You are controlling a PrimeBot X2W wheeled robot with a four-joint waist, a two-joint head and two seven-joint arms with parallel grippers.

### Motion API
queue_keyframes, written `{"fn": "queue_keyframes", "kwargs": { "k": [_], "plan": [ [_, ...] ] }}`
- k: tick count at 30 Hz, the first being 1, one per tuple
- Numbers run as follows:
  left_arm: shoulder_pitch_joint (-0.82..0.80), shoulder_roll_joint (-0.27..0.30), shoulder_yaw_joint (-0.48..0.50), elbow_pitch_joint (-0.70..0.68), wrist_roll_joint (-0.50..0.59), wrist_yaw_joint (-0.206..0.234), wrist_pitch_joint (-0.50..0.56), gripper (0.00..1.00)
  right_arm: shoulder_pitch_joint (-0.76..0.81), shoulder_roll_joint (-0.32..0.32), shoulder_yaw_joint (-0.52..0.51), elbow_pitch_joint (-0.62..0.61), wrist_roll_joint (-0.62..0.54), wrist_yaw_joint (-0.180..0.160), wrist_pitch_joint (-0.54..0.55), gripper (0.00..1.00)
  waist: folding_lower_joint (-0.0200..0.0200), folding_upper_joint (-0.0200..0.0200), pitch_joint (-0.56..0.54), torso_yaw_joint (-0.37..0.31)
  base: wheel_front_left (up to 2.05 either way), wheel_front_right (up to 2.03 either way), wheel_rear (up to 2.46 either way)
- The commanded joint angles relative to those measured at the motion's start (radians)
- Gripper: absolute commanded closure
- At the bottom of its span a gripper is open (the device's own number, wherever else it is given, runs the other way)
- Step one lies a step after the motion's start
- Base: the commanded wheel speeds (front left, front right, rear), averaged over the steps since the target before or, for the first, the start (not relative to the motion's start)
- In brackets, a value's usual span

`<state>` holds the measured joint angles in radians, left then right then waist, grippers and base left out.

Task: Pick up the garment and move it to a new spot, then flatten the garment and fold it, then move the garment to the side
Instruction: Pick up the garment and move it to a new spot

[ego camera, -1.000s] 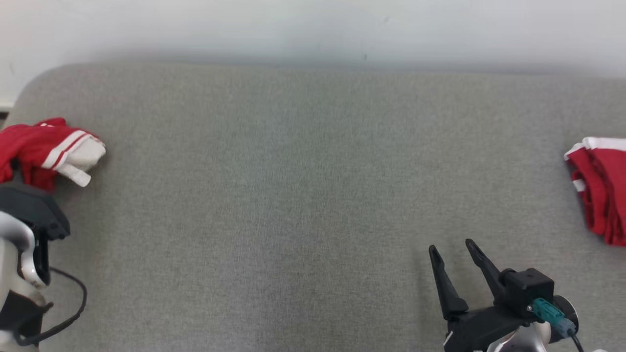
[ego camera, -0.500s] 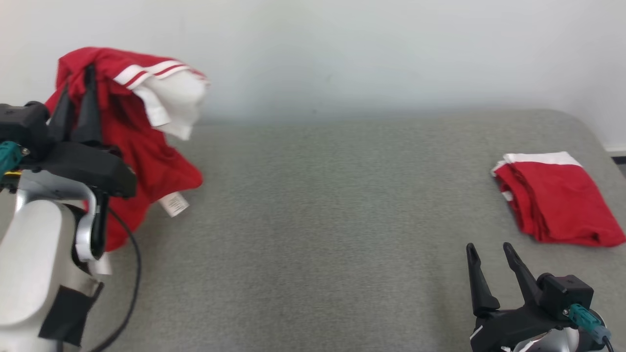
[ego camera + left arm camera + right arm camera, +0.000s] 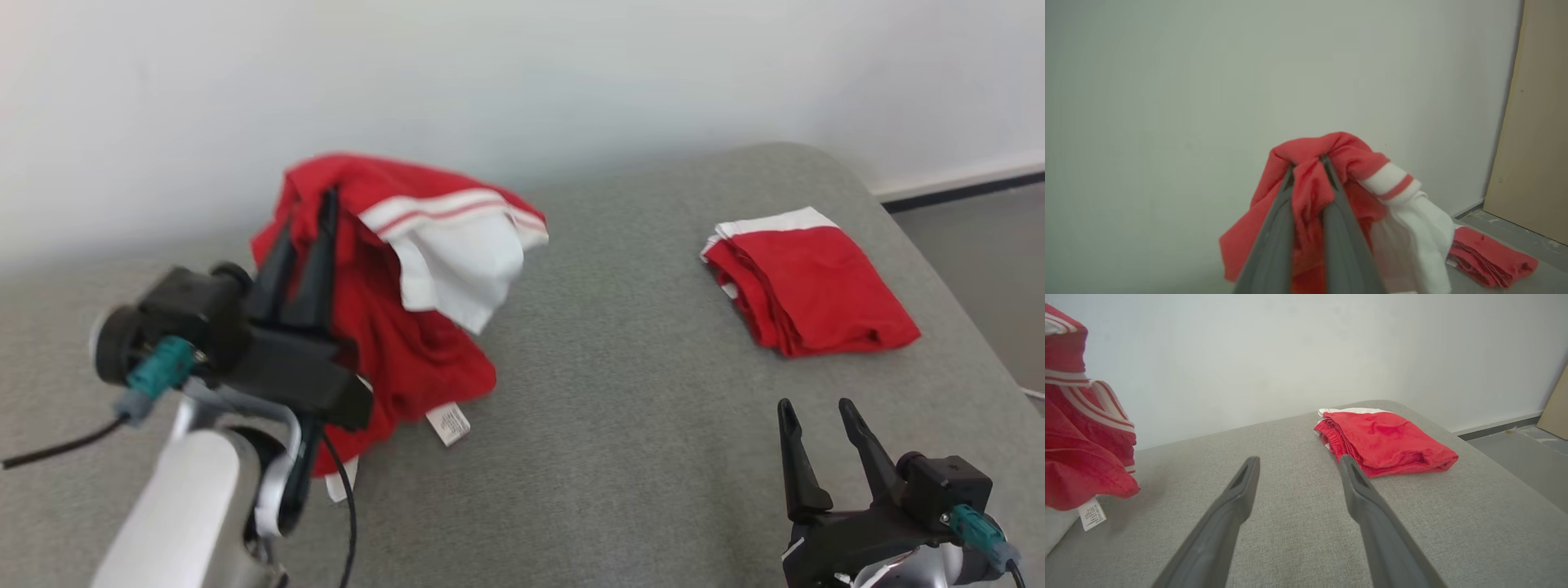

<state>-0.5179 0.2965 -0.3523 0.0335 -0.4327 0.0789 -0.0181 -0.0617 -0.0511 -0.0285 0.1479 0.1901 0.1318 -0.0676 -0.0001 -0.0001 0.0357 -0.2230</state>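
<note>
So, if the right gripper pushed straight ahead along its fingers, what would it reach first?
Probably the folded red garment on the grey cushion, which lies ahead of the open right gripper; the fingers might skim over it, since height is unclear.

The folded cloth (image 3: 816, 286) is shared by all three views: looked down on by the head camera, met low and near by the right wrist camera, and glimpsed from farther left by the left wrist camera.
</note>
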Motion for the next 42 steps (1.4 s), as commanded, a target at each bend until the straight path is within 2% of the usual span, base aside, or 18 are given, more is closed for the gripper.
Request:
{"fn": "queue_keyframes", "kwargs": {
  "k": [1, 7, 11, 12, 13, 14, 18, 22, 26, 31, 37, 42],
  "plan": [
    [0.03, -0.005, -0.009, 0.019, -0.005, -0.004, -0.01, 1.0, -0.012, 0.001, 0.003, 0.005, 0.009, -0.002, -0.007, 0.0, 0.0001, 0.0001, 0.027, -0.042, 0.0, 0.0, 0.0],
    [0.089, -0.023, -0.053, 0.195, 0.006, -0.015, -0.046, 1.0, -0.024, 0.001, 0.024, 0.028, 0.024, -0.002, -0.019, 0.0, 0.0001, 0.0001, 0.055, -0.064, 0.0, 0.0, 0.0],
    [0.095, -0.059, -0.081, 0.333, -0.012, -0.049, -0.078, 1.0, -0.028, 0.001, 0.03, 0.042, 0.023, -0.002, -0.024, 0.0, 0.0001, 0.0001, 0.063, -0.056, 0.0, 0.0, 0.0],
    [0.095, -0.063, -0.087, 0.369, -0.012, -0.055, -0.084, 0.81, -0.029, 0.001, 0.032, 0.044, 0.022, -0.002, -0.026, 0.0, 0.0001, 0.0001, 0.063, -0.054, 0.0, 0.0, 0.0],
    [0.094, -0.072, -0.09, 0.396, -0.018, -0.059, -0.093, 0.07, -0.032, 0.001, 0.035, 0.047, 0.02, -0.002, -0.026, 0.0, 0.0001, 0.0001, 0.062, -0.052, 0.0, 0.0, 0.0],
    [0.093, -0.086, -0.085, 0.426, -0.032, -0.059, -0.097, 0.0, -0.036, 0.001, 0.037, 0.048, 0.019, -0.002, -0.026, 0.0, 0.0001, 0.0001, 0.061, -0.048, 0.0, 0.0, 0.0],
    [0.091, -0.124, -0.093, 0.499, -0.051, -0.082, -0.126, 0.0, -0.032, 0.001, 0.039, 0.056, 0.021, -0.002, -0.027, 0.0, 0.0001, 0.0001, 0.047, -0.03, 0.0, 0.0, 0.0],
    [0.108, -0.128, -0.111, 0.508, -0.032, -0.082, -0.16, 0.0, -0.022, 0.001, 0.04, 0.063, 0.019, -0.002, -0.025, 0.0, 0.0001, 0.0001, 0.031, -0.014, 0.0, 0.0, 0.0],
    [0.152, -0.137, -0.128, 0.443, -0.021, -0.086, -0.201, 0.0, -0.002, 0.001, 0.021, 0.062, 0.015, -0.002, -0.024, 0.0, 0.0001, 0.0001, 0.011, 0.012, 0.0, 0.0, 0.0],
    [0.25, -0.115, -0.121, 0.311, -0.005, -0.058, -0.233, 0.0, 0.019, 0.001, 0.011, 0.048, 0.012, -0.002, -0.016, 0.0, 0.0001, 0.0001, -0.008, 0.051, 0.0, 0.0, 0.0],
    [0.386, -0.1, -0.03, 0.144, 0.029, 0.017, -0.247, 0.0, 0.042, 0.001, 0.007, 0.034, 0.021, -0.002, -0.022, 0.0, 0.0001, 0.0001, -0.026, 0.102, 0.0, 0.0, 0.0],
    [0.491, -0.117, 0.086, 0.042, 0.054, 0.007, -0.247, 0.0, 0.053, 0.001, 0.007, 0.03, 0.009, -0.002, -0.038, 0.0, 0.0001, 0.0001, -0.04, 0.147, 0.0, 0.0, 0.0]
  ]
}}
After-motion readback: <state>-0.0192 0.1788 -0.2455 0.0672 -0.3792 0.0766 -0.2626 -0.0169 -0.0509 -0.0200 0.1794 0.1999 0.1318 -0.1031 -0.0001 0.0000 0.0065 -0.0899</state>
